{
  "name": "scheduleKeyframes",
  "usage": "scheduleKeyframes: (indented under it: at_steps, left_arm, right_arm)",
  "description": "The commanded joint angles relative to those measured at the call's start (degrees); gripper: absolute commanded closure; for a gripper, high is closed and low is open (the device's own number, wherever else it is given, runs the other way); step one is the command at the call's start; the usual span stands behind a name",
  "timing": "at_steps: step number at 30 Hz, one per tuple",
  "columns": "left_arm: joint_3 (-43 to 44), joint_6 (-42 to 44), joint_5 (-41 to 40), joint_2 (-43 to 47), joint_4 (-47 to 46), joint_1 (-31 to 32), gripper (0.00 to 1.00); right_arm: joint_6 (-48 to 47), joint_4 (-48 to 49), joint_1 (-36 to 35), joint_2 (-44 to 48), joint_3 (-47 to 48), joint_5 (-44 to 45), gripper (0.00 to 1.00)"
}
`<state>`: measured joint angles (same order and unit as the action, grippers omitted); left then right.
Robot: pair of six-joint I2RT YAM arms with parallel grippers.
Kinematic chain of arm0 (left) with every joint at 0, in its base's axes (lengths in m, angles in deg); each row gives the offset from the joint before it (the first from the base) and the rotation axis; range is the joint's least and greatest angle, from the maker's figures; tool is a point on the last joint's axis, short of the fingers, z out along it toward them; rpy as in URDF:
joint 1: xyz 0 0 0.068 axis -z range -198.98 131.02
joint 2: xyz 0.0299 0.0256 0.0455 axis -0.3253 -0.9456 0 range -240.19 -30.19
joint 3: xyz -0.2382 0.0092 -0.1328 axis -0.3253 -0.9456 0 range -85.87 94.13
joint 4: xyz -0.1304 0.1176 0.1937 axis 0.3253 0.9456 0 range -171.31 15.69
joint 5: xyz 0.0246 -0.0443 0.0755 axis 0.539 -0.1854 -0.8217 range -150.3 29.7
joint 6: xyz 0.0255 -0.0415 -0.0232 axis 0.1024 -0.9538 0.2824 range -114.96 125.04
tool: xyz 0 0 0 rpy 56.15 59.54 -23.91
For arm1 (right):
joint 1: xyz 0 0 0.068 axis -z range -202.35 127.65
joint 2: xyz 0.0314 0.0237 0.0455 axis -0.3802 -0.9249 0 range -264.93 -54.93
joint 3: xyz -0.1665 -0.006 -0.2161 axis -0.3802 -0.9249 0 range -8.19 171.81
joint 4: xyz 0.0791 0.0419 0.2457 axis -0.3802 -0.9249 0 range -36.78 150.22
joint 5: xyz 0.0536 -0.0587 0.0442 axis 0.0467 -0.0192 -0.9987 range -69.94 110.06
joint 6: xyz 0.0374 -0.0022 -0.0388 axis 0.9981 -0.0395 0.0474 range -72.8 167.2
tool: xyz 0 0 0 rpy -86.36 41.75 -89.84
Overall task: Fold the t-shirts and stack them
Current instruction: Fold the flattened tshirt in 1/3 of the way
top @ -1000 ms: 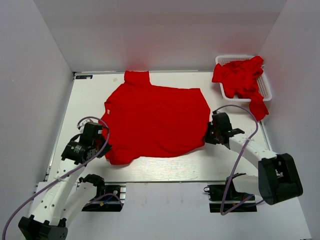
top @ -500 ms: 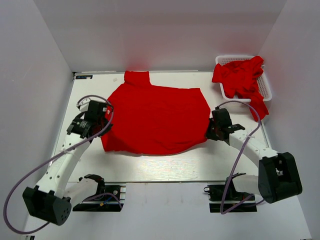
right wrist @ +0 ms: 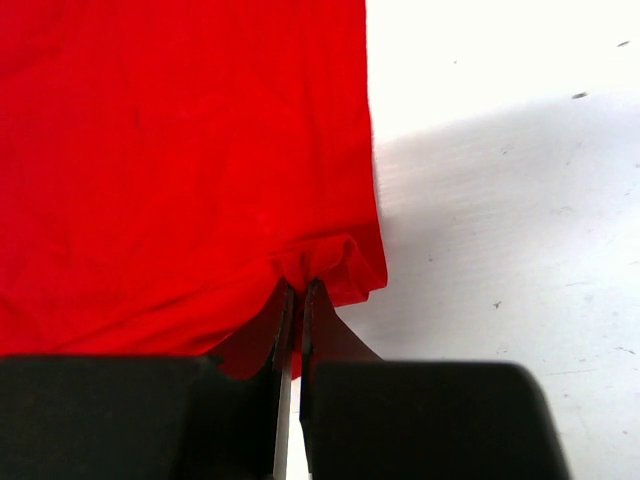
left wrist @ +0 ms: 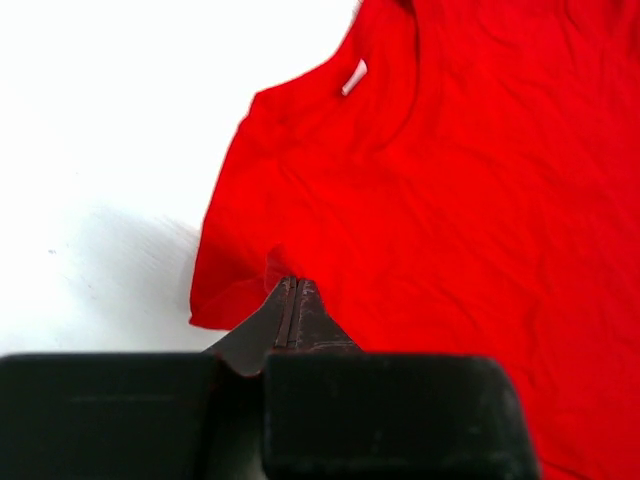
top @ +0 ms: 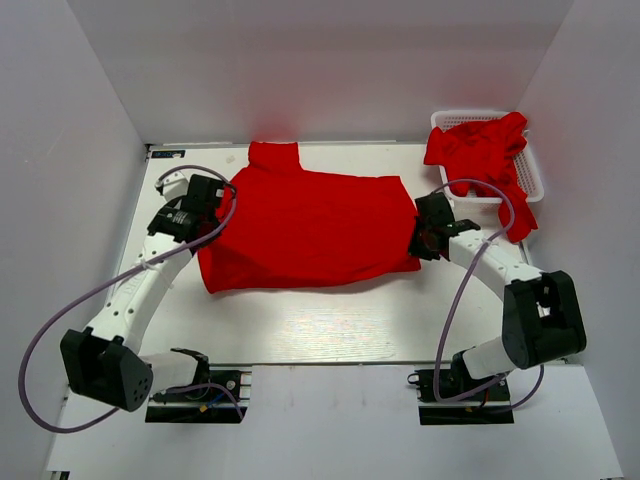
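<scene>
One red t-shirt point(top: 310, 230) lies across the middle of the table, its near part doubled over toward the back, one sleeve pointing to the far edge. My left gripper point(top: 214, 200) is at the shirt's left edge, shut on a pinch of its cloth point(left wrist: 450, 180), with the neck label showing beyond my left gripper point(left wrist: 290, 285). My right gripper point(top: 420, 238) is at the shirt's right edge. In the right wrist view the gripper point(right wrist: 298, 287) is shut on a bunched fold of the cloth point(right wrist: 180, 150). More red t-shirts point(top: 480, 155) are heaped in the basket.
The white lattice basket point(top: 533, 180) stands at the back right corner, with a red shirt hanging over its near side. White walls close in the table on the left, right and back. Both arm bases sit at the near edge.
Both grippers have travelled from the near side toward the back, carrying the shirt's near edge with them. The shirt is now doubled over and shorter front to back.
</scene>
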<state>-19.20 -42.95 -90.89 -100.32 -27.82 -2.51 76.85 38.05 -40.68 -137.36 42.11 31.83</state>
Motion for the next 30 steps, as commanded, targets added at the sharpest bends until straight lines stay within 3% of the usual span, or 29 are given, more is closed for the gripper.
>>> scheduleKeyframes:
  at_steps: [1,15,25,30]
  left_arm:
    - [2.8,0.4,-4.2,-1.9,-1.5,-0.6,1.0]
    - [5.6,1.6,-7.1,-10.4,-8.0,-3.6,1.0]
    - [3.6,14.6,-1.8,-13.2,-27.8,-4.9,1.0]
    - [2.9,19.6,1.2,-15.3,-33.1,-5.4,1.0]
  right_arm:
    - [0.8,-2.2,0.8,-1.2,4.2,3.4,1.0]
    - [1.4,-4.0,2.3,-10.5,13.9,2.4,1.0]
    - [0.1,-5.8,2.6,-15.1,19.4,1.7,1.0]
    - [0.2,-6.0,2.6,-16.5,19.6,1.7,1.0]
